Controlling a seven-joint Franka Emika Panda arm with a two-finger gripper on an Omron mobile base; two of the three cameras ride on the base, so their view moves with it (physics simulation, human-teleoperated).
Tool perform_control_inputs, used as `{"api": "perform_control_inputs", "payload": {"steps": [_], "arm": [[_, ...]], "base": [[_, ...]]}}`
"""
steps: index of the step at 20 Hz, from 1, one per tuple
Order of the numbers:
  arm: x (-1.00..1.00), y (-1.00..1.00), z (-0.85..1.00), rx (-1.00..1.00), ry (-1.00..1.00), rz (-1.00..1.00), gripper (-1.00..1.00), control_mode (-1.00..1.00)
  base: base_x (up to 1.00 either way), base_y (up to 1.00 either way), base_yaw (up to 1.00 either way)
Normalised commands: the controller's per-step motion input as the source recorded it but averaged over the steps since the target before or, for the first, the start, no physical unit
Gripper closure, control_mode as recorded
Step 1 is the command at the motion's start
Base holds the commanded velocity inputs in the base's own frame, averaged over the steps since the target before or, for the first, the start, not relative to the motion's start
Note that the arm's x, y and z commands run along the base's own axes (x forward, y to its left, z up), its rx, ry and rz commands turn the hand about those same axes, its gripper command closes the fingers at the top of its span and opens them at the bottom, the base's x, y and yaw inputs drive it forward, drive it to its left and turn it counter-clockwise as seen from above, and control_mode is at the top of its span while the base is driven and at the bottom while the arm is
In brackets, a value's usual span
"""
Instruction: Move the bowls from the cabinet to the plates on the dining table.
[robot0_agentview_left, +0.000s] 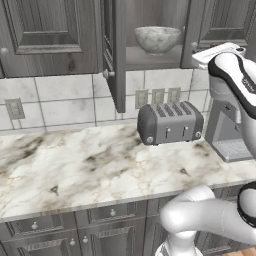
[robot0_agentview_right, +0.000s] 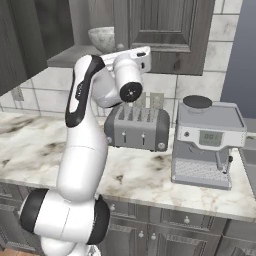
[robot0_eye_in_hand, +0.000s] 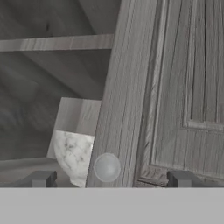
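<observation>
Marble counter (robot0_agentview_left: 75, 165) carries a toaster (robot0_agentview_left: 170, 122) below the open cabinet (robot0_agentview_left: 50, 35), 1 bowl (robot0_agentview_left: 157, 39) on its shelf. Gripper (robot0_eye_in_hand: 111, 178) faces the door knob (robot0_eye_in_hand: 106, 167), jaws spread wide, holding nothing.

One bowl (robot0_agentview_left: 157, 39) of mottled grey-white stone, round and deep, is seen standing upright on the lower inner shelf of the cabinet (robot0_agentview_left: 47, 35). The cabinet is of dark grey wood grain with raised-panel doors and small round knobs, and it is mounted on the tiled wall above the bench. One of its doors is swung open, edge-on in the left base view, so that the compartment with the bowl is exposed. In the right base view the bowl (robot0_agentview_right: 101, 38) is partly hidden by a closed door. In the hand view the bowl (robot0_eye_in_hand: 73, 155) is seen beside a door edge carrying a round knob, which covers part of it.
</observation>
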Motion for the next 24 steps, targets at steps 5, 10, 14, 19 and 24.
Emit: {"api": "perform_control_inputs", "payload": {"steps": [5, 10, 14, 19, 24], "arm": [[0.34, 0.00, 0.00, 0.00, -0.03, 0.00, -1.00, -1.00], [0.13, 0.00, 0.00, 0.00, -0.01, 0.00, -1.00, -1.00], [0.00, 0.00, 0.00, 0.00, -0.02, 0.00, -1.00, -1.00], [0.00, 0.01, 0.10, 0.00, -0.03, 0.01, -1.00, -1.00], [0.01, 0.07, 0.12, 0.00, 0.00, 0.00, -1.00, -1.00]], "base": [[0.00, 0.00, 0.00], [0.00, 0.00, 0.00], [0.00, 0.00, 0.00], [0.00, 0.00, 0.00], [0.00, 0.00, 0.00]]}}
